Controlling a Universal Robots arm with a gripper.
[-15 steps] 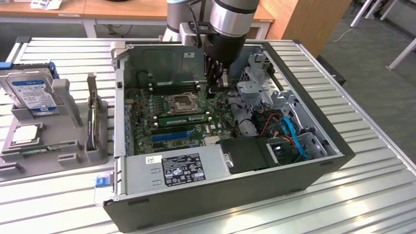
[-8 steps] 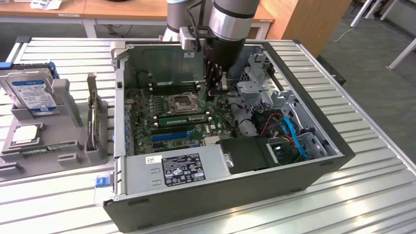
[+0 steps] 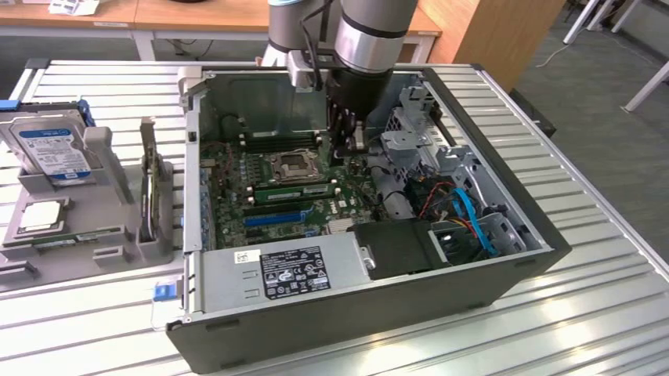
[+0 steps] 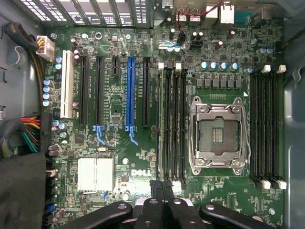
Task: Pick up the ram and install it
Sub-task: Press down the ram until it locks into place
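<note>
Though matte-black gripper [image 4: 163,191] shut; flat green ram [image 4: 163,143] w/ slots

My fingers [image 4: 164,202] showing matt black, plastic-looking. Motherboard [image 4: 119,157] gleaming glossy green. Socket frame [image 4: 218,164] shining bare metal. Case [image 3: 356,329] looking matt dark grey, painted metal. Table [image 3: 585,313] reflecting light off ribbed silvery metal. Desk [image 3: 188,12] showing smooth light wood.
</note>
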